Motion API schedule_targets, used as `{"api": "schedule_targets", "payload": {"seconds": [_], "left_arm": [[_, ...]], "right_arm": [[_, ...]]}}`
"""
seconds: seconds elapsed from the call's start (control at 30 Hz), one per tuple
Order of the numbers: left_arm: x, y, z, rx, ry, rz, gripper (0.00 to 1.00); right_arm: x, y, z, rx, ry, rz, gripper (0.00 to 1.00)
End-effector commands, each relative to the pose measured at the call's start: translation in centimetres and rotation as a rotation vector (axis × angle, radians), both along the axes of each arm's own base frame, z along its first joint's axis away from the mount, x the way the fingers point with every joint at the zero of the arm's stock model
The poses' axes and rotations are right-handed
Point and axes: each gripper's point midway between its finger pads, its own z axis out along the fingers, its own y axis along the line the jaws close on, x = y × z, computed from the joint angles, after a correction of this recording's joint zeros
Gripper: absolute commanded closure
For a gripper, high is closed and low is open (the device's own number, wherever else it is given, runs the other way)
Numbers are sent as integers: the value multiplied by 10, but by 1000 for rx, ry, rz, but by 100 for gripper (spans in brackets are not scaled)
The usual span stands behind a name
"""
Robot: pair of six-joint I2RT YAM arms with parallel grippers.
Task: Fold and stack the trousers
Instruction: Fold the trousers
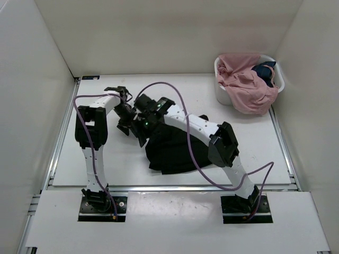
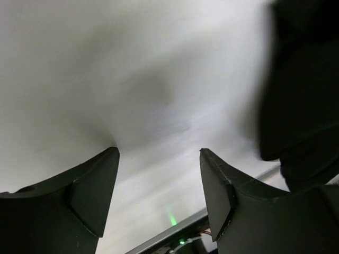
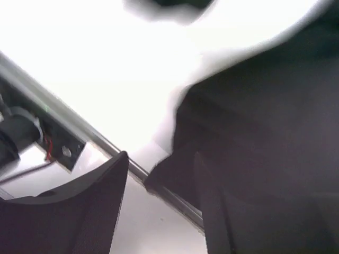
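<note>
From above, the trousers (image 1: 172, 153) lie in a dark, fairly flat bundle mid-table, with both arms meeting at its far left corner. The left gripper (image 1: 124, 127) sits just off the cloth and the right gripper (image 1: 142, 133) is at its edge

Through the left wrist, the left gripper (image 2: 159, 159) stands wide over bare table (image 2: 132, 79), holding nothing

Through the right wrist, the right gripper (image 3: 161, 164) looks parted, the trousers (image 3: 265, 116) just beyond it, nothing pinched

I'd say the bundle wants squaring up: take the edge of one layer only, both hands level, and lay it flat
</note>
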Motion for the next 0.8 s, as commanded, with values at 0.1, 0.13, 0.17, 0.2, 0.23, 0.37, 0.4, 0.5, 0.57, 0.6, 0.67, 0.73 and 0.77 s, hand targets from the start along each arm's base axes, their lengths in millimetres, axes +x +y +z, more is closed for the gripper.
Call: {"api": "schedule_targets", "payload": {"seconds": [0.1,0.13,0.17,0.2,0.23,0.37,0.4,0.5,0.57,0.6,0.67,0.73,0.77], "left_arm": [[49,33,50,105,-240,50,25],[52,24,59,90,-267,33,25],[62,16,74,69,-322,11,24],[68,7,86,49,-366,-3,22],[72,-13,99,14,-409,-49,17],[73,-74,125,-82,-522,-238,0],[68,-86,125,-89,-528,-284,0],[51,-126,118,-44,-589,-458,0],[37,-147,112,-16,-643,-566,0],[32,-153,110,-23,-653,-593,0],[20,-163,102,-23,-652,-639,0],[20,-168,95,-27,-654,-647,0],[20,-168,90,-24,-644,-649,1]], "right_arm": [[-48,-12,28,48,-127,219,39],[-48,-20,54,112,-163,168,39],[-37,-17,62,179,-216,122,39],[-33,-40,38,133,-199,63,39],[-28,-51,56,171,-230,-23,39],[3,-111,31,72,-262,-275,52],[2,-124,20,46,-251,-306,54],[6,-159,-1,-12,-228,-444,57],[12,-178,-3,6,-214,-562,57],[15,-184,-6,23,-211,-602,57],[7,-204,-26,18,-161,-676,59],[-1,-216,-49,-2,-122,-711,61],[-2,-221,-53,0,-112,-742,63]]}}
